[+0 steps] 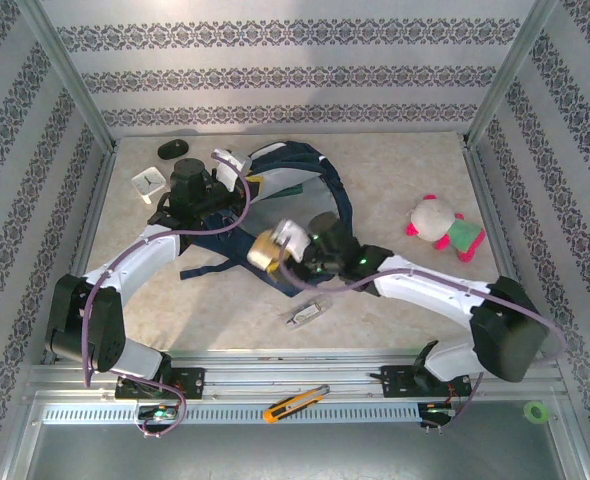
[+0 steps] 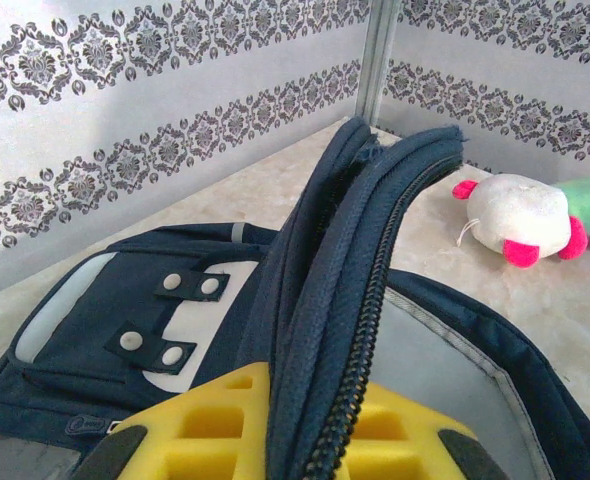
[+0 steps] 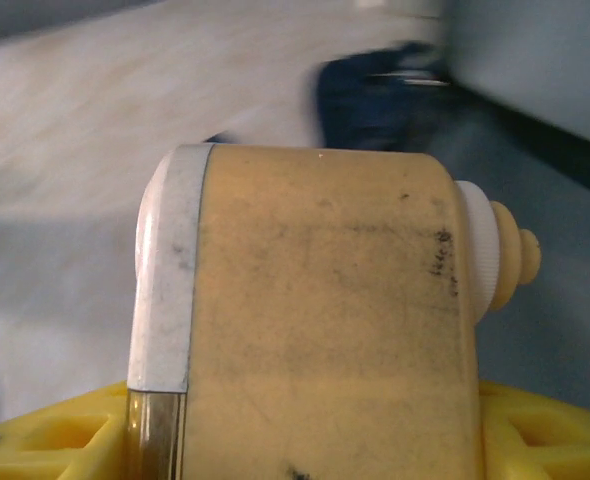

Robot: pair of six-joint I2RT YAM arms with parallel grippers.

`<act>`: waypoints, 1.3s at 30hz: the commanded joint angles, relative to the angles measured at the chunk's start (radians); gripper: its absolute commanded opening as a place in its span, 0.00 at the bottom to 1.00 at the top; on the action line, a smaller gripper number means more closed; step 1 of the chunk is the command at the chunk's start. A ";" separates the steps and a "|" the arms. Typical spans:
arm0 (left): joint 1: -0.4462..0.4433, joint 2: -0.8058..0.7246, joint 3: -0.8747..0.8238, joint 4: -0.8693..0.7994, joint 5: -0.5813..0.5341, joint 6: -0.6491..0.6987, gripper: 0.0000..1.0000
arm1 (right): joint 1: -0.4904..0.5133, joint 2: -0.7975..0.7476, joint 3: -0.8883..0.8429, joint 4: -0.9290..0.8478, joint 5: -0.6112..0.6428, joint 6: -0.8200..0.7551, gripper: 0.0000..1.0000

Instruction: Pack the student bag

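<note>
Beside the student bag [image 2: 305, 300] on the worktop [image 1: 395, 300], the right hand [image 3: 295, 440] is grasping a tan box [image 3: 325, 300], not yet packed, while the left hand [image 2: 305, 430] is pinching the bag's rim open; a plush toy [image 1: 440, 228] is lying well apart.

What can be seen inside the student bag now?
Pale grey lining shows inside the student bag, beside its raised zipper edge. Deeper down is hidden by that edge, so any contents cannot be seen.
</note>
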 commanded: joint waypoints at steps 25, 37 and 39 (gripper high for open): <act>-0.001 -0.029 0.053 0.074 0.018 -0.057 0.02 | -0.116 0.351 0.252 0.069 0.391 0.799 0.79; -0.002 -0.047 0.006 0.015 0.107 0.054 0.04 | -0.150 0.067 0.078 0.065 0.272 0.758 0.83; -0.003 -0.048 -0.004 -0.042 0.162 0.124 0.07 | -0.167 -0.033 0.017 0.056 0.232 0.726 0.80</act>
